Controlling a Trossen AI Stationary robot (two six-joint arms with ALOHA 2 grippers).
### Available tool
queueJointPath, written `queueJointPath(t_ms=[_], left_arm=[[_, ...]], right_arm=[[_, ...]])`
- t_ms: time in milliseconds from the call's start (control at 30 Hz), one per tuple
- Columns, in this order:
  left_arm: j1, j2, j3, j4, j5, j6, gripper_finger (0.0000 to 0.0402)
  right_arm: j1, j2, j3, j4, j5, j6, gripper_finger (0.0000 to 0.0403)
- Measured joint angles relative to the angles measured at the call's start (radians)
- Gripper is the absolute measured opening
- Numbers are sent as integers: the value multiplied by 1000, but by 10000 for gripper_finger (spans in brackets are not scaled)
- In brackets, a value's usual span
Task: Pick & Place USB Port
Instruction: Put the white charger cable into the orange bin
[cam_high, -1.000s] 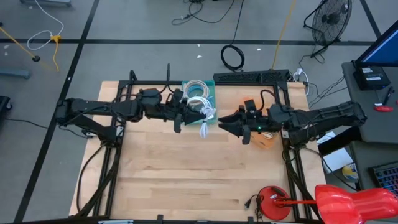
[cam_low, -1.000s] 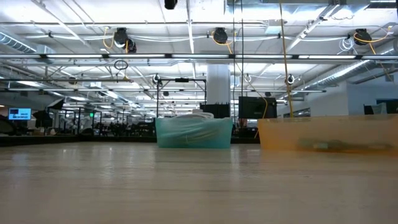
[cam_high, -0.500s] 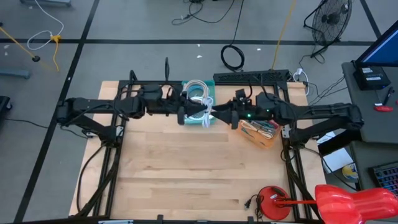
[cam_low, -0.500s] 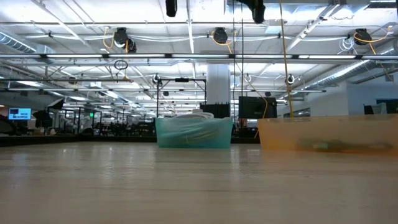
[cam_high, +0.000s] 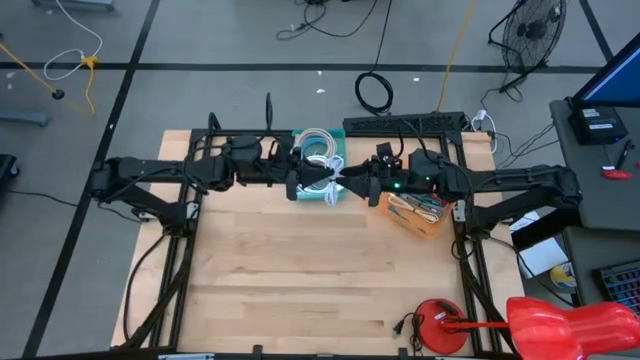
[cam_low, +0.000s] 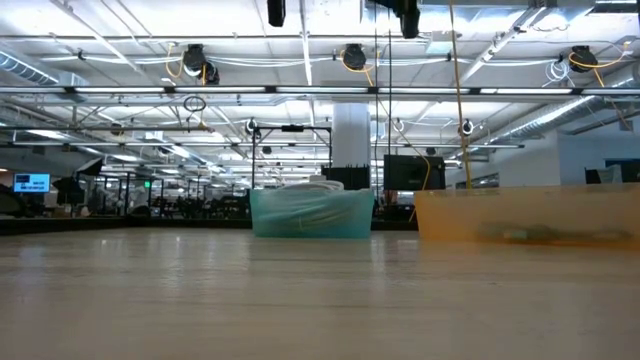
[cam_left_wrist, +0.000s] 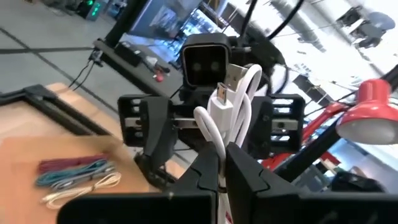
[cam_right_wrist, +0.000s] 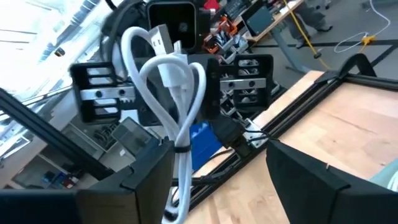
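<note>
Above the back of the table, near the teal bin (cam_high: 322, 160) of white cables, the left gripper (cam_left_wrist: 222, 163) pinches a bundled white USB cable (cam_left_wrist: 230, 102) between its pressed fingers. Facing it, the right gripper (cam_high: 349, 184) has its fingers (cam_right_wrist: 308, 180) spread wide on both sides of the cable, beside the orange bin (cam_high: 420, 212).

Both arms reach inward, meeting tip to tip; the left gripper (cam_high: 312, 183) is clamped, the right gripper (cam_high: 352, 186) spread wide.
</note>
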Motion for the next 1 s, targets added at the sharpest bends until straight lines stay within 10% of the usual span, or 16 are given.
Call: queueJointPath(t_ms=[467, 1000], left_arm=[[3, 9, 0, -10, -1, 1, 7], [3, 9, 0, -27, 18, -25, 29]], right_arm=[[5, 73, 0, 109, -39, 51, 213], [4, 72, 0, 118, -86, 38, 24]])
